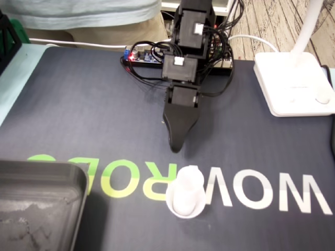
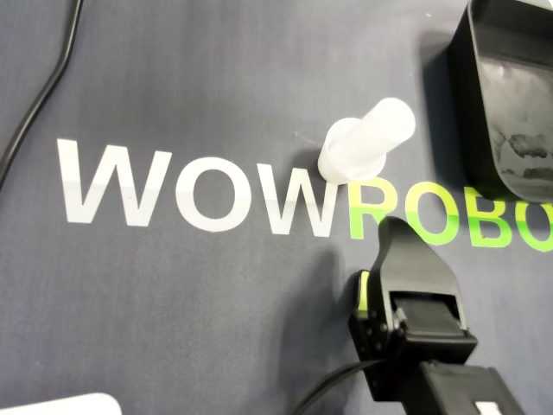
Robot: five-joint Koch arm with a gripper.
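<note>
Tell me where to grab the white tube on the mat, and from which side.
Grip the white tube by its narrow upper shaft, above the wider base flange. It stands upright, so probably come level from where the gripper sits, jaws straddling the shaft.

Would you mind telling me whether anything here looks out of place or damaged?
Nothing is spilled or toppled: the white tube stands upright on the mat, clear of the pincer. Only the tray looks worn, its floor marked with whitish scuffs.
</note>
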